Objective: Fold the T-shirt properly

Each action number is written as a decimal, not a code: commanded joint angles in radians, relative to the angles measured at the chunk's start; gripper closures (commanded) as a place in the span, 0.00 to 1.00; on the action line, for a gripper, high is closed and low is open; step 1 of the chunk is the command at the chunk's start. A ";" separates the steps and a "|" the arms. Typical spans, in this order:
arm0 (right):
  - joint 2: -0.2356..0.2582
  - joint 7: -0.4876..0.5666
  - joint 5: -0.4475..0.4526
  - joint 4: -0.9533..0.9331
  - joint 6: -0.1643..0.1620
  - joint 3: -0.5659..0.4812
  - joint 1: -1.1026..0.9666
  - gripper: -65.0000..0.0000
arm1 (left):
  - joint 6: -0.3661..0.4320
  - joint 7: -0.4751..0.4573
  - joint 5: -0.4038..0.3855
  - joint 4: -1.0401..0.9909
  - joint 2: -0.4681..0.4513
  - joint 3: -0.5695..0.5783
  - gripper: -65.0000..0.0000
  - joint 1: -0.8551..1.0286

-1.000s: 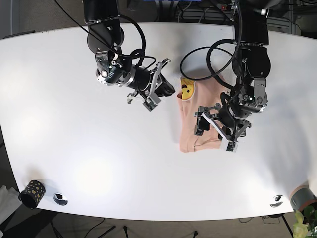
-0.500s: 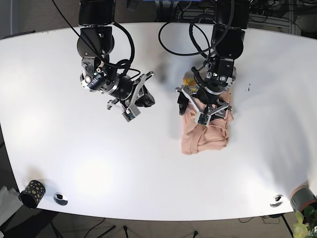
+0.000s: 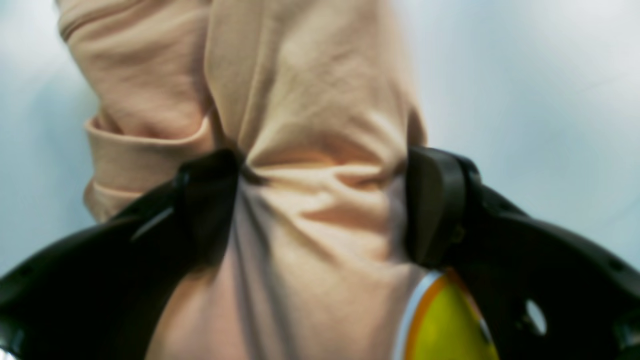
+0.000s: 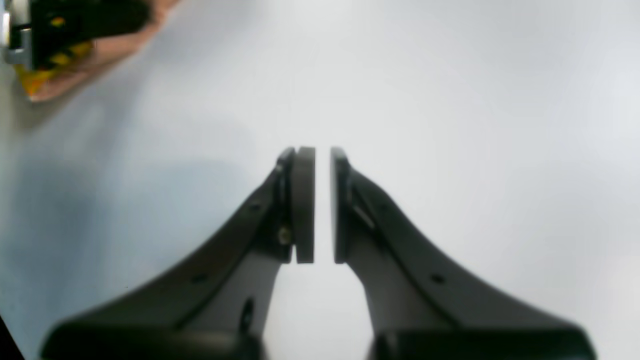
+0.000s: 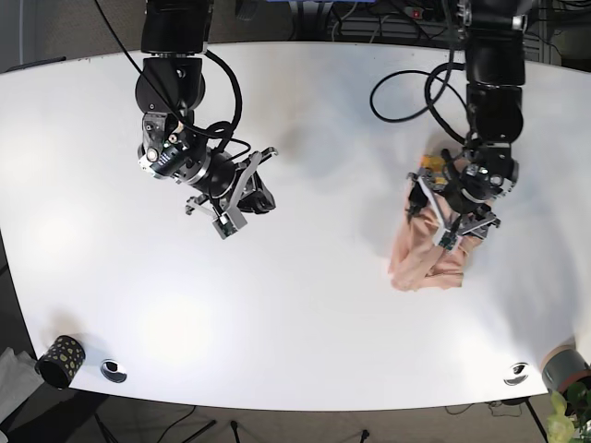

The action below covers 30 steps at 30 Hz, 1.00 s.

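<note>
The peach T-shirt [image 5: 423,260] lies bunched in a folded bundle on the white table [image 5: 305,305], right of centre. My left gripper [image 5: 454,210] sits on its far end. In the left wrist view, the left gripper [image 3: 320,200] has black fingers [image 3: 432,205] squeezing a thick gather of the T-shirt [image 3: 300,85], with the yellow print [image 3: 445,325] at the lower edge. My right gripper [image 5: 247,198] hovers over bare table, well left of the shirt. In its own view, the right gripper [image 4: 322,200] is shut with only a thin slit and nothing inside; the T-shirt [image 4: 115,47] shows at the top left.
A black cup with yellow dots [image 5: 59,360] stands at the front left corner. Two round metal fittings [image 5: 113,370] [image 5: 515,374] sit near the front edge. A grey pot [image 5: 565,367] is at the front right corner. Cables hang behind both arms.
The left gripper has dragged the T-shirt to the right, and the bundle now hangs slanted from its grip. The right arm has drawn back to the left, away from the shirt.
</note>
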 commanded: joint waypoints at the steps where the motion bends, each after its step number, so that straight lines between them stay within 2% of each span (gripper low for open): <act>1: 0.002 0.026 0.018 0.055 0.007 0.003 0.015 0.93 | -0.044 0.114 0.069 -0.067 -0.097 -0.049 0.28 0.023; 6: 0.002 0.026 0.020 0.101 0.007 -0.002 0.010 0.93 | -0.151 0.108 0.067 -0.202 -0.204 -0.151 0.28 0.008; 11: 0.002 0.026 0.020 0.099 0.007 0.001 0.012 0.93 | -0.207 0.105 0.067 -0.326 -0.304 -0.213 0.28 -0.041; 20: 0.000 0.026 0.020 0.102 0.007 0.003 0.010 0.93 | -0.224 -0.048 0.067 -0.484 -0.454 -0.225 0.28 -0.035; 27: 0.000 0.026 0.020 0.110 0.007 0.004 0.000 0.93 | -0.225 -0.217 0.067 -0.662 -0.560 -0.225 0.28 -0.037; 30: 0.000 0.026 0.012 0.138 0.007 0.001 -0.007 0.93 | -0.225 -0.231 0.066 -0.673 -0.592 -0.225 0.28 -0.037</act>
